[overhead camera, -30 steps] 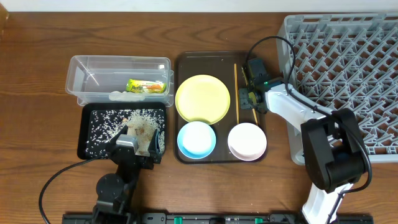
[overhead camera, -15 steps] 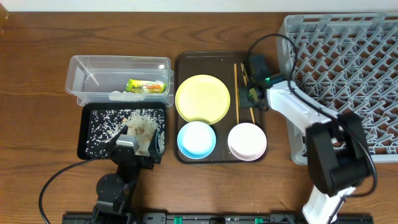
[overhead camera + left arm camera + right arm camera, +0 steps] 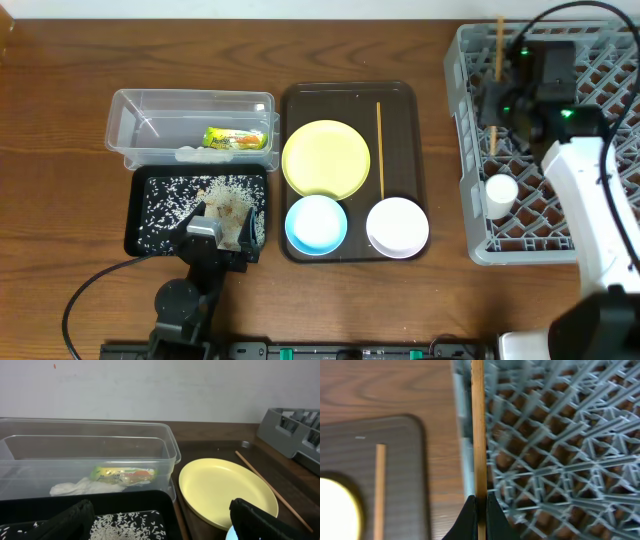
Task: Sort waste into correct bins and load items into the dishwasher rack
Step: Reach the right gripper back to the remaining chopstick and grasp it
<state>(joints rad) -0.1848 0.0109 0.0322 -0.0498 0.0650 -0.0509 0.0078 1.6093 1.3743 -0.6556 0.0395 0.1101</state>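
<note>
My right gripper [image 3: 497,92] is shut on one wooden chopstick [image 3: 499,45] and holds it over the left edge of the grey dishwasher rack [image 3: 590,150]; the wrist view shows the stick [image 3: 478,430] pinched between the fingers [image 3: 480,505]. The other chopstick [image 3: 379,150] lies on the brown tray, also in the right wrist view [image 3: 379,490]. The yellow plate [image 3: 326,158], blue bowl [image 3: 316,223] and pinkish-white bowl [image 3: 397,227] sit on that tray. The clear tub [image 3: 190,128] holds the wrapper [image 3: 236,138] and white scrap [image 3: 195,153]. My left gripper [image 3: 165,527] is open over the black tray [image 3: 195,212] with rice.
The dark brown serving tray [image 3: 405,100] lies between the bins and the rack. A small white round object [image 3: 500,190] sits in the rack's left side. Bare wooden table [image 3: 60,150] lies to the left and along the back.
My right gripper took one chopstick off the brown tray and carried it right and back to the rack's left edge. The left arm has not moved.
</note>
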